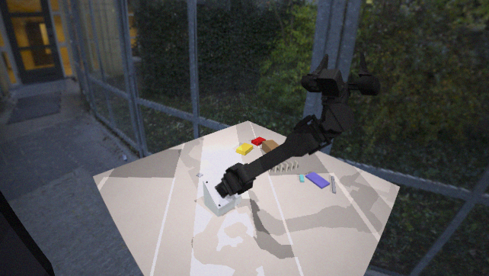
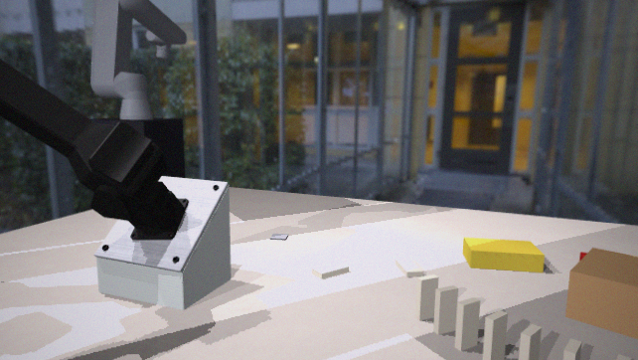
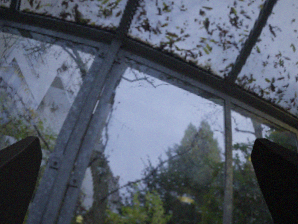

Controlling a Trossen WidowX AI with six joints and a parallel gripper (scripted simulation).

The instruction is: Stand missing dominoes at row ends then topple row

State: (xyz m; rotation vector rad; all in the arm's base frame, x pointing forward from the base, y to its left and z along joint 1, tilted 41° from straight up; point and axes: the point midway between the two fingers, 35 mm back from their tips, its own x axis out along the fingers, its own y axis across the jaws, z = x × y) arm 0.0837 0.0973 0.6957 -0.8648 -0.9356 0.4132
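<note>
Dominoes still to be placed are out of the gripper's reach for now: the gripper [image 1: 344,72] [image 3: 149,149] is raised high above the surface [image 1: 324,244] [image 2: 278,318], its fingers spread wide with nothing between them, and the wrist view shows only glass framing, trees and sky beyond the tips. From there the arm [image 1: 274,158] [image 2: 45,111] slopes down to its wedge-shaped base [image 1: 221,209] [image 2: 139,285], the landmark for the rest.

Off to one side of the base, the standing row [image 1: 286,166] [image 2: 467,323] runs away from it, upright and evenly spaced. Between the base and the row's near end, one loose domino [image 2: 335,272] lies flat; a second pale piece [image 2: 413,273] lies just beyond the end domino and is probably another missing one, though it is partly hidden. Farther from the base are a yellow block [image 1: 244,149] [image 2: 504,255] and a brown box [image 1: 270,146] [image 2: 603,290].

As judged from this, no missing domino has clearly been stood yet. Picking, standing and releasing them all seem to remain, then the gentle end push. The row's far end is cut off in the exterior view, so its gap there cannot be told.
</note>
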